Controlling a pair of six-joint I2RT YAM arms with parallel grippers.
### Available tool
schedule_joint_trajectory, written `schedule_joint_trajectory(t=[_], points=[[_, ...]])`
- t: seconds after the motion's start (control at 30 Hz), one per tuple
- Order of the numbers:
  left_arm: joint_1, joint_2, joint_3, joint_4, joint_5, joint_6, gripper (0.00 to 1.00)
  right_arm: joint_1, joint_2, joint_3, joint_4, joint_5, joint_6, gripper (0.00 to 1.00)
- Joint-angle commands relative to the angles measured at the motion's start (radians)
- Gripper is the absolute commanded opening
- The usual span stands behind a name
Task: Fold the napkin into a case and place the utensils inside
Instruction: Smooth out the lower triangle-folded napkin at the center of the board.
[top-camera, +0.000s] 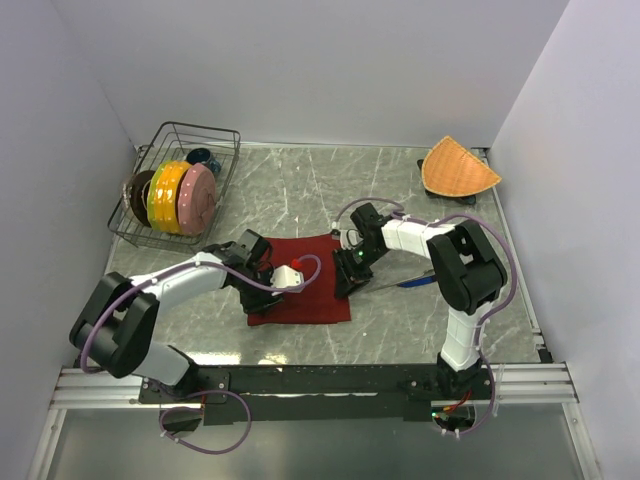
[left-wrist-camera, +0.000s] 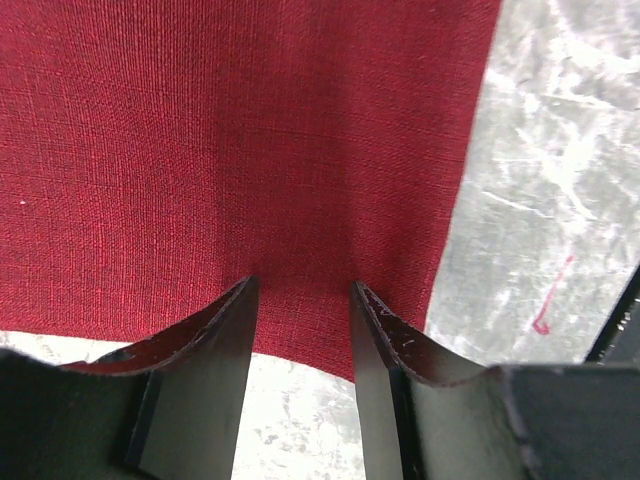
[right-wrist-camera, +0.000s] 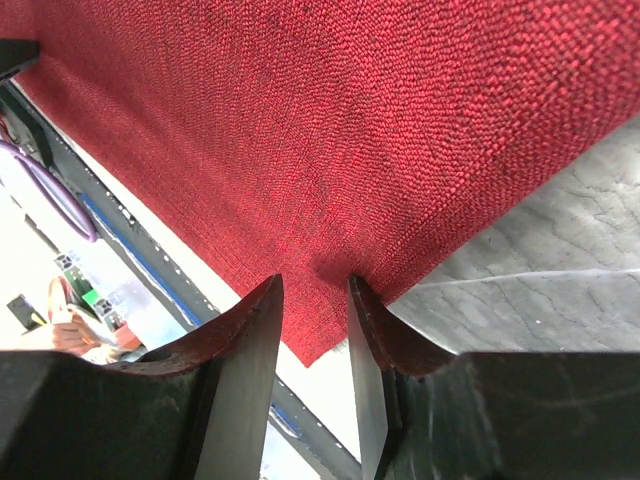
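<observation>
The dark red, plain cloth napkin (top-camera: 312, 300) lies flat on the grey marbled tabletop (top-camera: 300, 190), between the two arms near the front edge. The left claw (left-wrist-camera: 300, 295) stands half-spread, with its black fingertips (left-wrist-camera: 232, 330) on the napkin's edge and red cloth showing across the gap. The right claw (right-wrist-camera: 315, 290) is also partly spread and stands at a corner of the napkin, its tips just touching the weave. Neither claw is visibly pinching the cloth. The slender blue-purple knife (top-camera: 412, 283) lies on the tabletop just right of the napkin. A wire dish rack (top-camera: 200, 128) holding coloured plates (top-camera: 185, 195) stands at the far left, and an orange woven fan-shaped mat (top-camera: 458, 168) is at the far right.
</observation>
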Motion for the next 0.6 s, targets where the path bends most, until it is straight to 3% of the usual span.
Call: schedule_joint_trajectory(t=[0.0,0.27,0.57], points=[[0.014,0.041,0.015,0.037,-0.025,0.011,0.47,-0.004,-0.009,-0.001,0.003,0.022,-0.021,0.4],[0.119,0.172,0.169,0.057,-0.017,-0.036,0.47,0.071,-0.072,-0.069,0.012,-0.073,-0.005,0.41],[0.169,0.124,0.249,-0.006,0.063,-0.07,0.51,0.055,-0.153,0.037,-0.048,-0.109,-0.033,0.44]])
